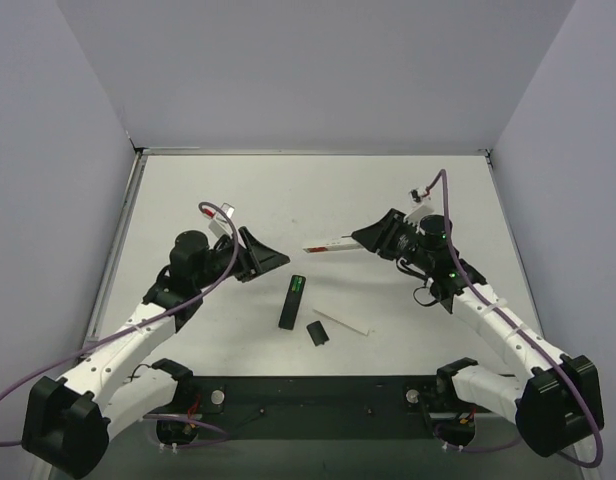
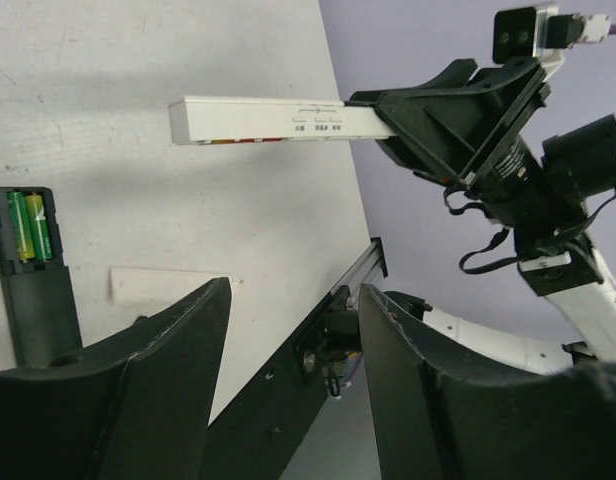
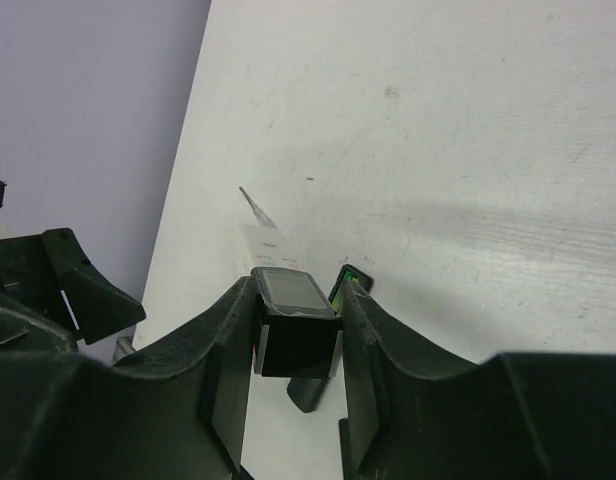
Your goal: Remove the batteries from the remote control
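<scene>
Remote control (image 1: 291, 302) lies flat on the desk (image 1: 238, 190), slot face up. Both batteries (image 2: 28, 226) sit in the slot at its far end. The black cover piece (image 1: 317, 332) lies just right of the remote's near end, and a thin white strip (image 1: 340, 320) lies to the remote's right.

Left jaws: wide apart, nothing between them, hovering left of the remote.
Right jaws: closed on one end of a second, white remote with red batteries; its free end hangs beyond the black remote's battery end.

Risks:
- The white remote is long and gripped at its very end, so prying out its batteries may twist it in the grip.
- Nothing pins the black remote, so a push could slide or tip it.
- A freed cell may roll away.

Views:
- The left wrist view shows two green cells side by side; overhead shows only a green fleck.
- The right wrist view shows the grip end-on but hides the white remote's tip.
</scene>
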Motion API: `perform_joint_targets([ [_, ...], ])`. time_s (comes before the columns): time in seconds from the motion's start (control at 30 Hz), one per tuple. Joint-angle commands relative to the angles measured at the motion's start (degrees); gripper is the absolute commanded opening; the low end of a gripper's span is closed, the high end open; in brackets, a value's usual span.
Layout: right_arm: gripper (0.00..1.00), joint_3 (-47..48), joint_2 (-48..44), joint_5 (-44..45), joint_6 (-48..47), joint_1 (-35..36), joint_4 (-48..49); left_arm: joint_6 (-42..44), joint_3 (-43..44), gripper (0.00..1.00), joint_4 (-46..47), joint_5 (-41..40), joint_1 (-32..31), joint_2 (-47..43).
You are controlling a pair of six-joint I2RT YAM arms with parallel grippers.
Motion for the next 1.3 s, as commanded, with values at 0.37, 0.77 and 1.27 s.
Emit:
perform_joint_targets([
  [0.37,0.00,11.49,-0.92,2.58,-10.79,-6.76,-28.79,18.07,13.29,0.63,-20.45,-4.95,0.19,7.29],
  [0.77,0.00,9.14,6.27,-9.62,8.71,-20.90,-33.95,22.66,14.71,0.63,-23.97,-8.90,0.27,8.00],
  [1.27,0.00,2.53,23.42,-23.18,19.27,-24.16,-15.83,27.41,11.64,0.63,-25.39,-13.30,0.71,5.37],
])
